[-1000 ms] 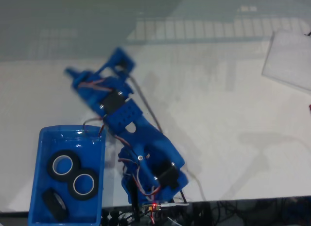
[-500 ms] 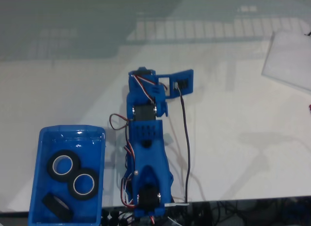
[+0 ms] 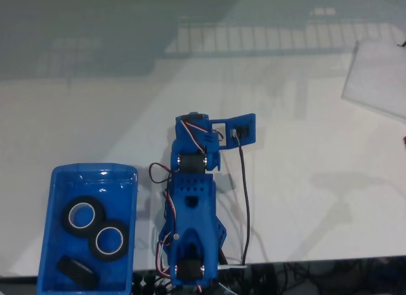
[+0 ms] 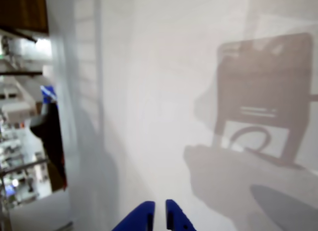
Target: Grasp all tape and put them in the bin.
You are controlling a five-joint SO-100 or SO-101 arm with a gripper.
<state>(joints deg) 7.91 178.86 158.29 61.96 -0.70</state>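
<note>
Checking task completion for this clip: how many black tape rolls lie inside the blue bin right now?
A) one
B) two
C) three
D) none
C: the fixed view shows three tape rolls inside the bin: one toward its upper left, one beside it nearer the middle, and one lying tilted at the lower end, with none on the white table.

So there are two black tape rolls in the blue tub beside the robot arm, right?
Not quite: the fixed view shows three black tape rolls in the blue tub, not two. The tub does sit beside the robot arm.
</note>
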